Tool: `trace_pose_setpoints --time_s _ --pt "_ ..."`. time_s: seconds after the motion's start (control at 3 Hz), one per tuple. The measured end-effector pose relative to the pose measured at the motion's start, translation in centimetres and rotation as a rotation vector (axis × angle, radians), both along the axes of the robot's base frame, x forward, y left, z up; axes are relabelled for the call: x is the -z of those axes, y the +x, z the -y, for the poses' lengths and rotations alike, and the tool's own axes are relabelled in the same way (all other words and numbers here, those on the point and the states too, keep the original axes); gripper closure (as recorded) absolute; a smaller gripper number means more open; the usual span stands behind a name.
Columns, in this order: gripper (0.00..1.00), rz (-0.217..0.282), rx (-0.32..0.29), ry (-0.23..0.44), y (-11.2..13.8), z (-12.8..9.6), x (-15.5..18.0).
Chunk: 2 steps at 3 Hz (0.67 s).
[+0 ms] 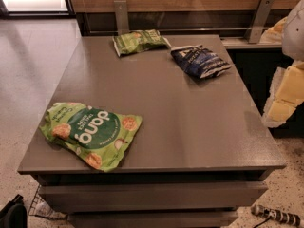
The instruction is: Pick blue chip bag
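Note:
The blue chip bag (199, 61) is a small crinkled navy bag with white edges and white lettering. It lies flat on the far right part of the grey table (190, 122). My gripper (285, 96) shows at the right edge of the view, pale yellow and white, beyond the table's right side. It is apart from the blue chip bag, to the right of it and nearer to the camera, and holds nothing that I can see.
A small green bag (140, 42) lies at the table's back, left of the blue bag. A large green "dang" bag (90, 133) lies at the front left. A wooden wall with metal brackets (121, 15) stands behind.

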<state>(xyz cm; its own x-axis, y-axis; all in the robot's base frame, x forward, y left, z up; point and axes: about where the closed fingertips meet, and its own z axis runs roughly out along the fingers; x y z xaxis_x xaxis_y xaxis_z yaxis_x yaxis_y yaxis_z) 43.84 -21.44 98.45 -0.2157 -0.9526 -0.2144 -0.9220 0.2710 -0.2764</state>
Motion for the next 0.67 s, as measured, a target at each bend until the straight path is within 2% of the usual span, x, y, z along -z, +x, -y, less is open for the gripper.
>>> trace_pose_setpoints --time_s 0.33,0.67 --pt "0.00 0.000 0.000 0.000 0.0 0.0 0.0" --pt "0.00 0.027 0.041 -0.001 -0.2 1.1 -1.2"
